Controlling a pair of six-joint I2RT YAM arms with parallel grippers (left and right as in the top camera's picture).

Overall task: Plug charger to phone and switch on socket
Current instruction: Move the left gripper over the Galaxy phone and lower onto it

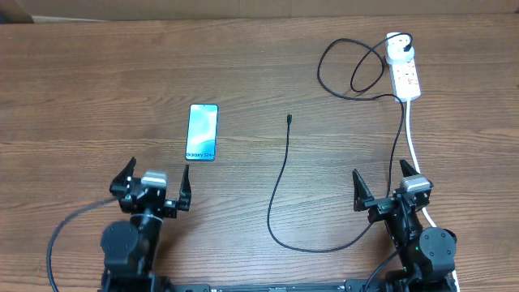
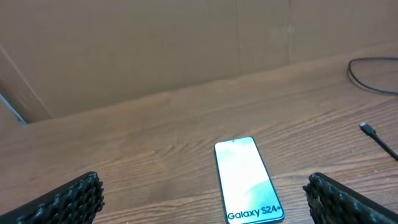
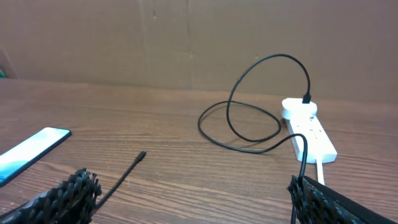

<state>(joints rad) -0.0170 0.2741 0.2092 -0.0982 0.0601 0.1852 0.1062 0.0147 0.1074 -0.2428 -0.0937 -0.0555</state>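
Note:
The phone point(image 1: 203, 132) lies flat on the wooden table, teal screen up, "Galaxy S24+" text at its near end; it also shows in the left wrist view point(image 2: 247, 179) and at the left of the right wrist view point(image 3: 28, 154). The charger point(image 1: 280, 186) is a thin black cable; its loose connector tip point(image 1: 289, 119) lies right of the phone, and its plug point(image 1: 403, 42) sits in the white socket strip point(image 1: 405, 73). My left gripper point(image 1: 156, 183) is open, empty, just short of the phone. My right gripper point(image 1: 379, 188) is open and empty, near the cable.
The socket's white cord point(image 1: 413, 150) runs down the right side of the table past my right gripper. The charger cable makes loops point(image 1: 353, 69) left of the strip. A brown cardboard wall point(image 3: 186, 37) stands behind the table.

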